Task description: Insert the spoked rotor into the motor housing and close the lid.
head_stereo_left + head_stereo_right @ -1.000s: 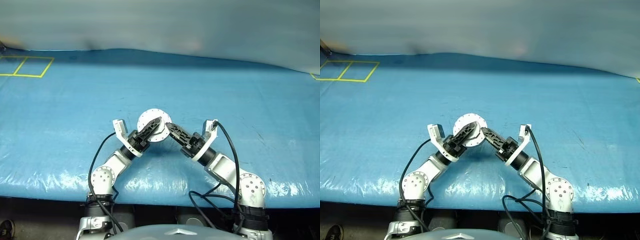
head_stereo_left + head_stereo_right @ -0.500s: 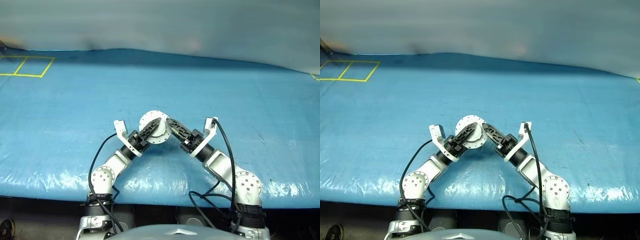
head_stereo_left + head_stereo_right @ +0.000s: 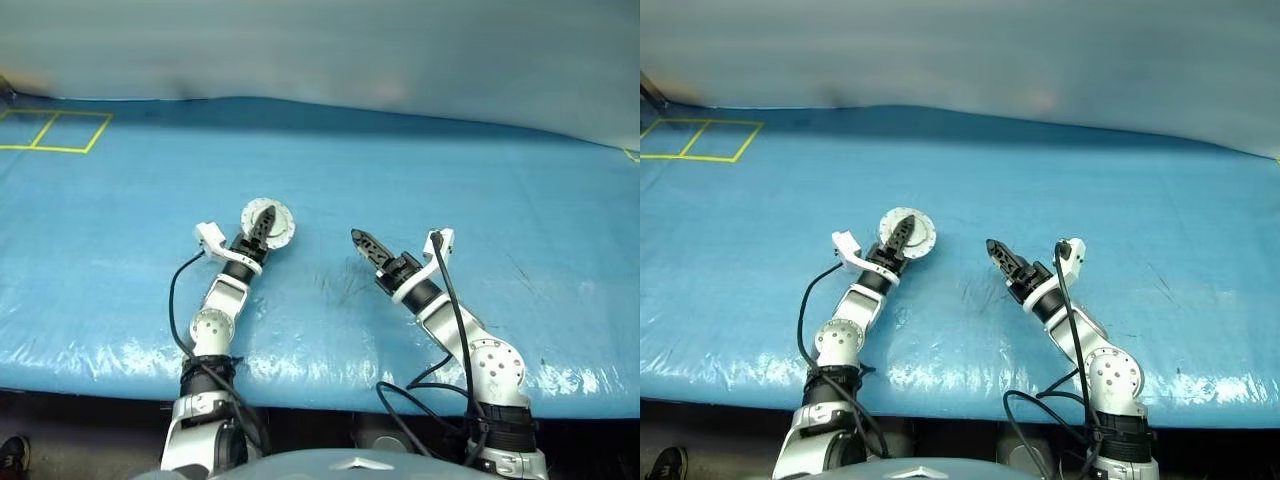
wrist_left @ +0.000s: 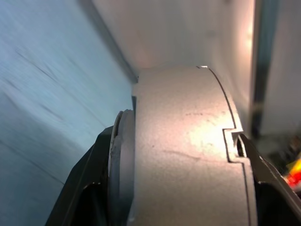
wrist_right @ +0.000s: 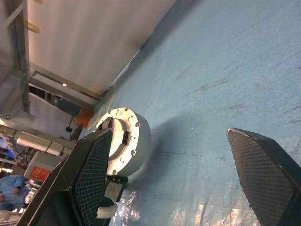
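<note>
**Left wrist view: closed housing held in left claw**

Left gripper (image 3: 262, 221): both black fingers (image 4: 80, 188) pressed against opposite faces of the motor housing (image 3: 267, 222); claw clamped on it, holding it roughly flat. Housing shows as a thick grey puck with a step-shaped seam across its rim. Lid (image 4: 188, 155): shut onto the housing, plain light grey face outward, small screws ringing its edge in the eye views.

Right gripper (image 3: 995, 250): jaws spread wide and holding nothing, seen in the right wrist view with blue surface between the two textured pads (image 5: 94, 169). Well apart from the housing, which lies beyond it on its left.

Table (image 3: 480, 180): covered in blue sheeting, scuffed near the right gripper. Yellow taped squares (image 3: 50, 130) at the far left corner.
</note>
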Motion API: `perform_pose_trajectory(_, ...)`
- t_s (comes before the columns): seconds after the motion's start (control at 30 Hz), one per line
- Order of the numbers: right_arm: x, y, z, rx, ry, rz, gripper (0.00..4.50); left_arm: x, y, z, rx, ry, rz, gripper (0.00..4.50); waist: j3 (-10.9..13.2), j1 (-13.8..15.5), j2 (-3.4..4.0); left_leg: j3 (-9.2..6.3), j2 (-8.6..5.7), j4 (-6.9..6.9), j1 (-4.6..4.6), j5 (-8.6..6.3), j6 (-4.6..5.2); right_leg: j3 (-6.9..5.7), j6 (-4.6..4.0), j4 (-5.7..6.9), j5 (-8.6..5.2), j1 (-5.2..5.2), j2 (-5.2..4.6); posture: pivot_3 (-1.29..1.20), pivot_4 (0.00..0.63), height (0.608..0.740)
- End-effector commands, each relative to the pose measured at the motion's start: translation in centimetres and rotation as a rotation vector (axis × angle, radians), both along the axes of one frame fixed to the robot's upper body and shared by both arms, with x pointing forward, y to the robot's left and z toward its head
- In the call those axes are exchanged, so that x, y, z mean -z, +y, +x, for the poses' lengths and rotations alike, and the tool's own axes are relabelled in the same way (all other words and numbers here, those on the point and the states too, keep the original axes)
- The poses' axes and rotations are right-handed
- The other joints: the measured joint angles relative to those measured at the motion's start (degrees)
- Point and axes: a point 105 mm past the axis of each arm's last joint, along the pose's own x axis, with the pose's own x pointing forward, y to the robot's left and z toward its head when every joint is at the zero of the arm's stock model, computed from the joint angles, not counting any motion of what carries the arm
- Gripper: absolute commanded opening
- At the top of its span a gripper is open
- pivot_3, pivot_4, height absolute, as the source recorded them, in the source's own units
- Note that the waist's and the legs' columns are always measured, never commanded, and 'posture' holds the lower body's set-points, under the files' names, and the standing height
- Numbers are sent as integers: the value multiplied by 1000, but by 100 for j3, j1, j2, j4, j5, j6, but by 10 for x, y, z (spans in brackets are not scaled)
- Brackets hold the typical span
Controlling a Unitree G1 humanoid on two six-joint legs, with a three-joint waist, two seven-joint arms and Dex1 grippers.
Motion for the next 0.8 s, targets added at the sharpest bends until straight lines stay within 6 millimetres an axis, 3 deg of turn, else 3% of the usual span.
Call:
perform_pose_trajectory(0.03, -10, -6, 3, 25, -60, -35, 4105, -23, 28, 18, -159, -34, 17, 2622, 1, 10, -1, 0, 0, -2, -1, 0, 0, 0, 1, -1, 0, 0, 0, 0, 150, 740)
perform_pose_trajectory(0.17, -9, -4, 3, 23, -64, -60, 4105, -19, 48, 31, -270, 44, 37, 2622, 1, 54, -2, -3, -3, -6, -3, 0, 0, 0, 31, -4, 17, 0, 0, 0, 150, 740)
perform_pose_trajectory(0.33, -9, -3, 3, 22, -69, -73, 4105, -13, 56, 36, -298, 96, 75, 2622, 1, 70, -3, -5, -4, -6, -2, 0, -1, 0, 35, -4, 19, 2, 0, 0, 150, 740)
perform_pose_trajectory(0.53, -5, -1, 2, -3, -52, -84, 4147, 7, 75, 27, -406, 213, 210, 4355, -1, 51, 1, -5, -4, -3, 13, 1, -2, 0, 37, -2, 20, 16, 0, 0, 150, 740)
perform_pose_trajectory(0.8, -1, 1, 3, -15, -40, -104, 4147, -4, 128, -9, -680, 182, 309, 4461, -1, -43, 2, -5, -2, -7, 48, 1, -3, 2, 4, 1, 2, 49, 0, 0, 150, 740)
